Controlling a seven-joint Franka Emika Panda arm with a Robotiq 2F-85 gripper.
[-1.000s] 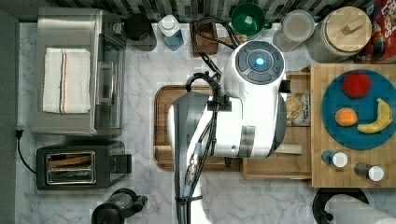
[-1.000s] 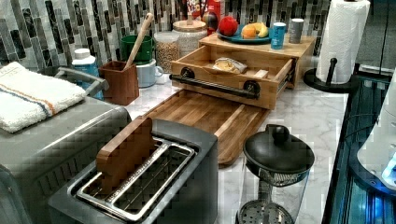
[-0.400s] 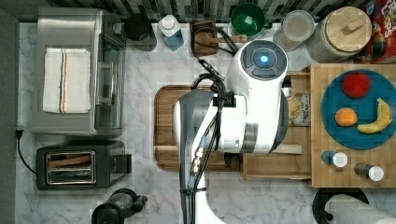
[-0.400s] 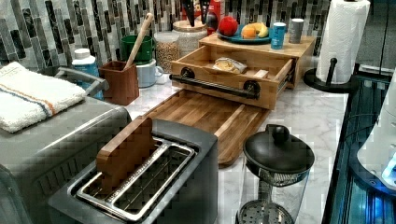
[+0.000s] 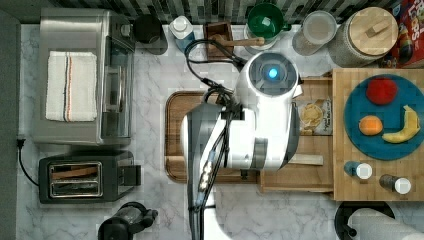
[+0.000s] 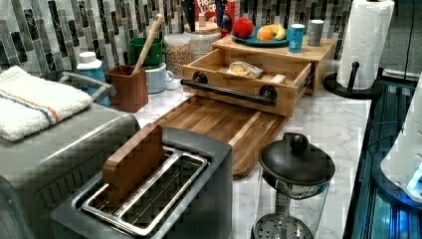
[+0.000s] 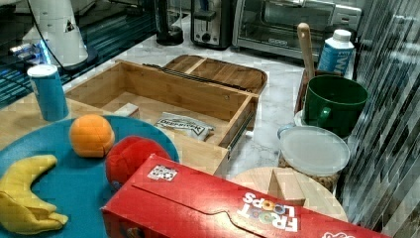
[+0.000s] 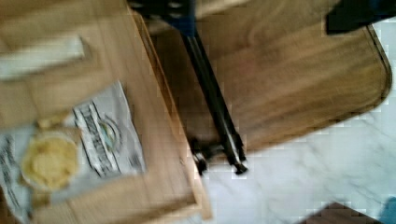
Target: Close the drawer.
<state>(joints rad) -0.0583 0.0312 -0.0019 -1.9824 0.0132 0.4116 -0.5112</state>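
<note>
The drawer (image 5: 300, 177) of pale wood stands pulled out from under the butcher-block slab, with its black bar handle (image 6: 226, 92) toward the brown tray. A snack packet (image 5: 312, 116) and a small wooden block (image 5: 306, 160) lie inside it. In the top view my white arm (image 5: 260, 120) hangs over the drawer's front half. The wrist view looks down on the drawer's front wall (image 8: 161, 116) and handle (image 8: 215, 112). My gripper (image 8: 261, 11) is open, one dark finger (image 8: 163, 7) above the handle's end and the other over the tray. The right view shows the drawer (image 7: 163, 94) open too.
A brown round-cornered tray (image 5: 175, 135) lies right in front of the drawer. The slab (image 5: 340, 190) carries a blue plate of fruit and shakers. A toaster (image 5: 75, 177), toaster oven (image 5: 80, 75), french press (image 6: 293, 169), paper towel roll (image 6: 366, 40), jars and a utensil box (image 6: 129, 84) stand around.
My arm's wrist has shifted a little over the drawer's front. The drawer stays open by the same amount.
</note>
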